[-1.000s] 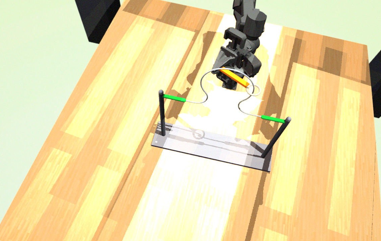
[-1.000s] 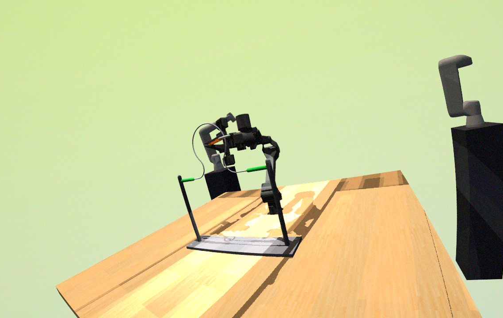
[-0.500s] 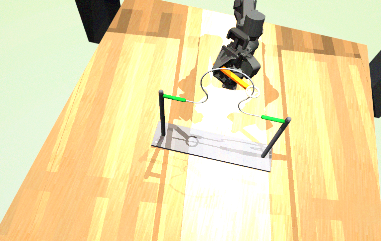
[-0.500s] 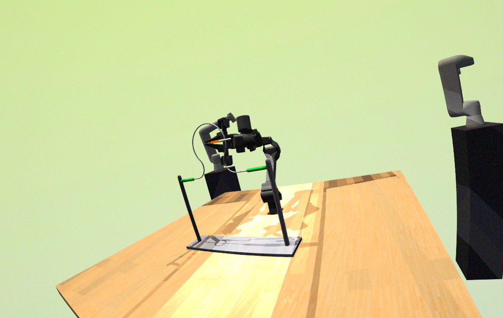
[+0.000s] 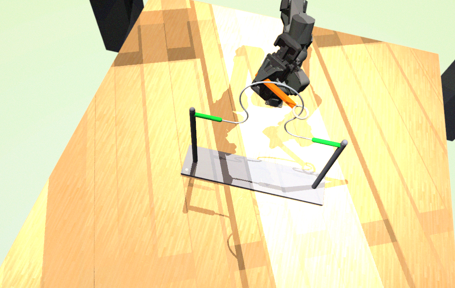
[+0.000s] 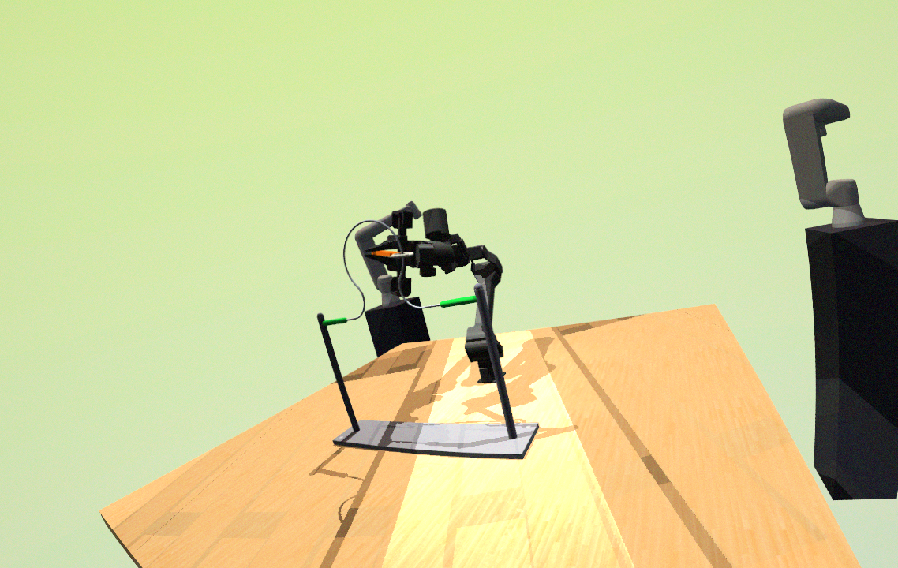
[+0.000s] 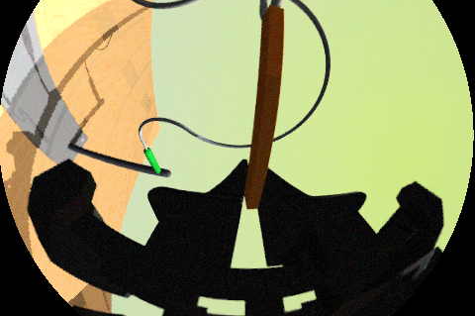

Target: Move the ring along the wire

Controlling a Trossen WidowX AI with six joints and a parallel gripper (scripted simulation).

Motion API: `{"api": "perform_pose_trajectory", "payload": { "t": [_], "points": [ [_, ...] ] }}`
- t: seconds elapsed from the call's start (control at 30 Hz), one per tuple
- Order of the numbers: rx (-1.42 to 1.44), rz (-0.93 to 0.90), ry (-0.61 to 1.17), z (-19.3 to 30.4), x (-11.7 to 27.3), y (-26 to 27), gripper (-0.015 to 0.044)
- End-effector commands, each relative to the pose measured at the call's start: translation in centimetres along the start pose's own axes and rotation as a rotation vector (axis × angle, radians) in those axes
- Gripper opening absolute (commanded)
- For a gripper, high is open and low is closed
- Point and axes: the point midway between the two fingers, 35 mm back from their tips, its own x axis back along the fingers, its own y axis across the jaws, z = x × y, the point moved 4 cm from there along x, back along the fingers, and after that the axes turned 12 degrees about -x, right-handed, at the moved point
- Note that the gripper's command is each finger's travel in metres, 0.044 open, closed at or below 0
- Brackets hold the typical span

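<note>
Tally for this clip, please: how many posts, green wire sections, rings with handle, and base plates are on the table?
Posts: 2
Green wire sections: 2
Ring with orange handle: 1, handle gripped in the claw
Base plate: 1
Total: 6
</note>
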Motion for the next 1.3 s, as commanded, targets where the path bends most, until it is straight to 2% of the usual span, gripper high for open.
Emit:
{"api": "perform_pose_trajectory", "payload": {
  "t": [0.0,1.27],
  "points": [
    [0.042,0.013,-0.013,-0.06,-0.01,0.32,-0.015],
    [0.276,0.139,-0.067,0.23,-0.15,0.46,-0.015]
  ]
}}
